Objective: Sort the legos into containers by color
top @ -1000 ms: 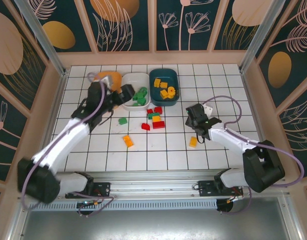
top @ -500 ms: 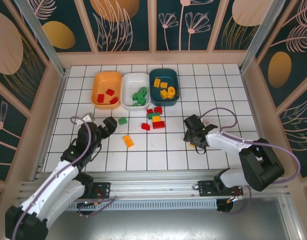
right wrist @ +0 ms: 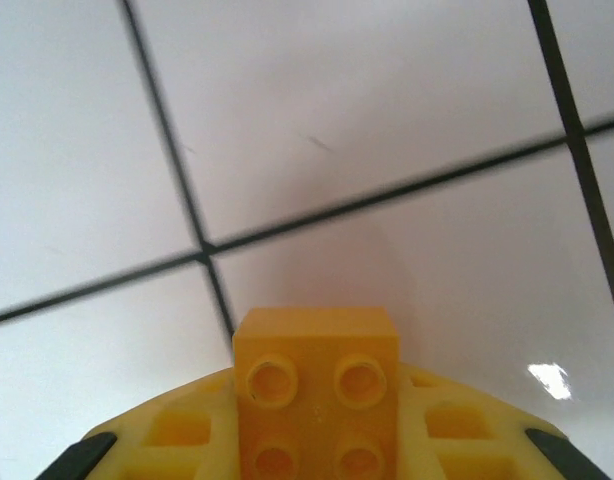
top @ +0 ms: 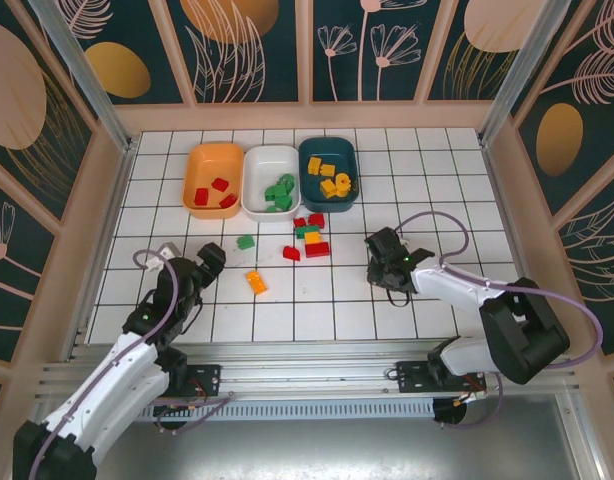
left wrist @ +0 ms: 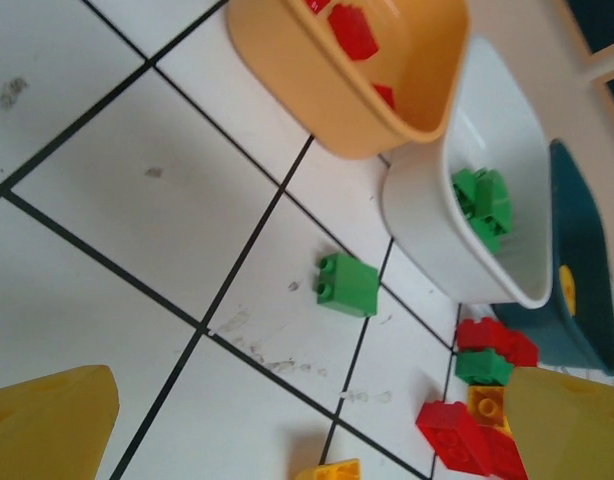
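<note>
Withdrawing arm: the left gripper (top: 211, 256) has left the shallow orange plastic tray (top: 209, 160) and pulled back to the near-left tiles, its fingers spread wide with nothing between them
Orange tray contents: three small red plastic bricks (top: 219, 184) lie inside, so the red drop looks finished
Right gripper (top: 381, 270): it has come down on the small yellow-orange plastic brick (right wrist: 317, 385) that lay loose on a tile a second ago; the jaws are clenched on it, studs facing the wrist camera
Destination: the dark teal plastic tray (top: 345, 155), already holding yellow-orange pieces, well apart from the right gripper
Loose on the table: a green brick (top: 246, 241), an orange-yellow brick (top: 255, 282), and a mixed red-green-yellow cluster (top: 310, 237) just below the white plastic tray (top: 270, 158)
Judgement: sorting is past halfway; the left arm is free for the green brick
</note>
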